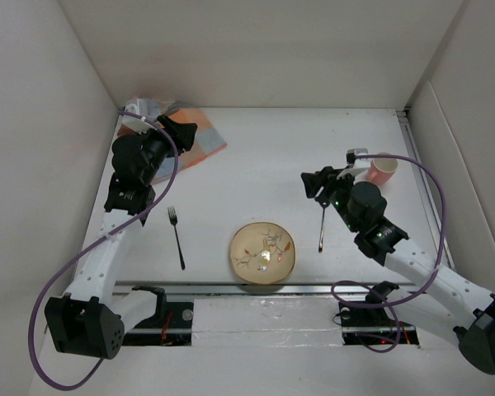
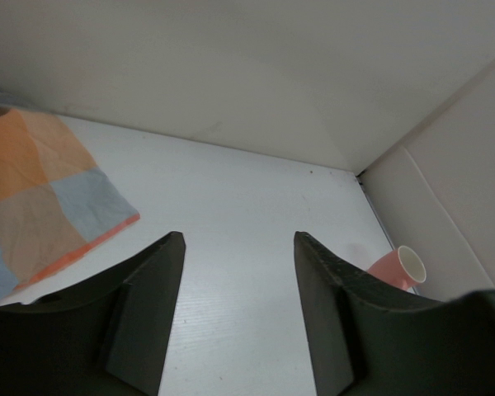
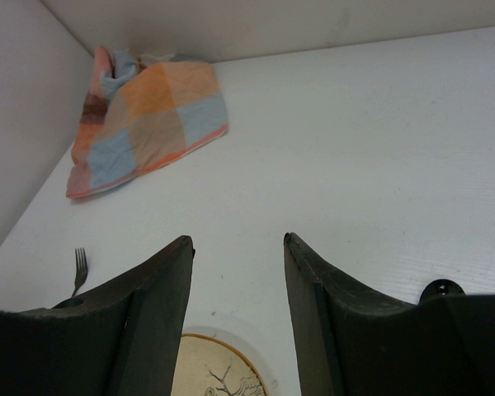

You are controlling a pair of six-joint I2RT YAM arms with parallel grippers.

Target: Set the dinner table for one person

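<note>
Both pincers stand apart and empty over the white dinner table (image 1: 256, 157).
Near centre is a plate (image 1: 263, 252), with a fork (image 1: 176, 238) to its left and a slim utensil (image 1: 322, 227) to its right. The right gripper (image 3: 238, 243) is above the utensil's far end. A pink cup (image 1: 383, 169) stands far right, and the left gripper (image 2: 239, 247) is over the checked cloth (image 1: 200, 142) far left.
</note>
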